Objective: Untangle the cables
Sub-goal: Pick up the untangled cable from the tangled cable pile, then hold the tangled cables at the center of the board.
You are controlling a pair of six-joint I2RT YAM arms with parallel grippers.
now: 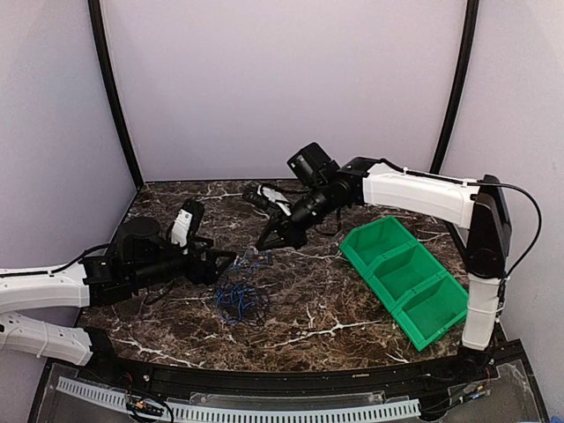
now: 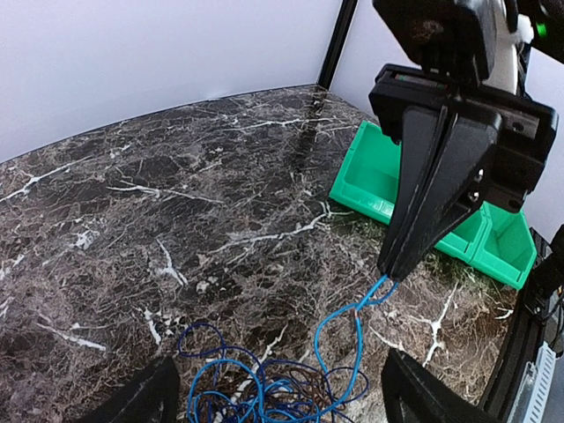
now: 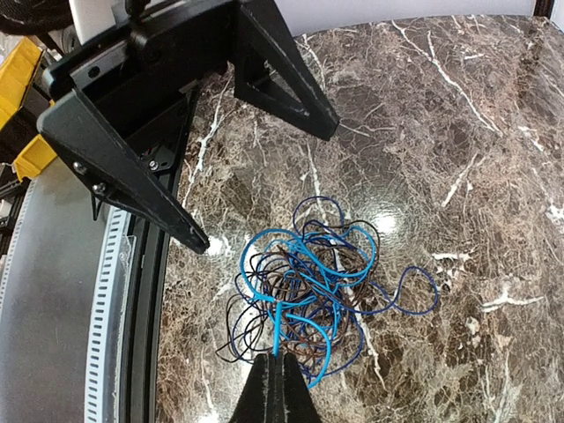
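Observation:
The cables lie in one tangle (image 1: 240, 298) on the marble table: light blue, dark blue and dark brown or black cords looped together; the tangle also shows in the right wrist view (image 3: 326, 282) and the left wrist view (image 2: 264, 388). My right gripper (image 1: 264, 247) is shut on the end of the light blue cable (image 3: 278, 330) and holds it a little above the tangle, the cord running up to its tips (image 2: 388, 278). My left gripper (image 1: 225, 262) is open, its fingers (image 3: 159, 189) spread in the air near the raised cord and holding nothing.
A green three-compartment bin (image 1: 405, 278) stands to the right of the tangle, its rim also in the left wrist view (image 2: 370, 189). A black rail with a white perforated strip (image 1: 264, 407) runs along the table's near edge. Purple walls close the back and sides.

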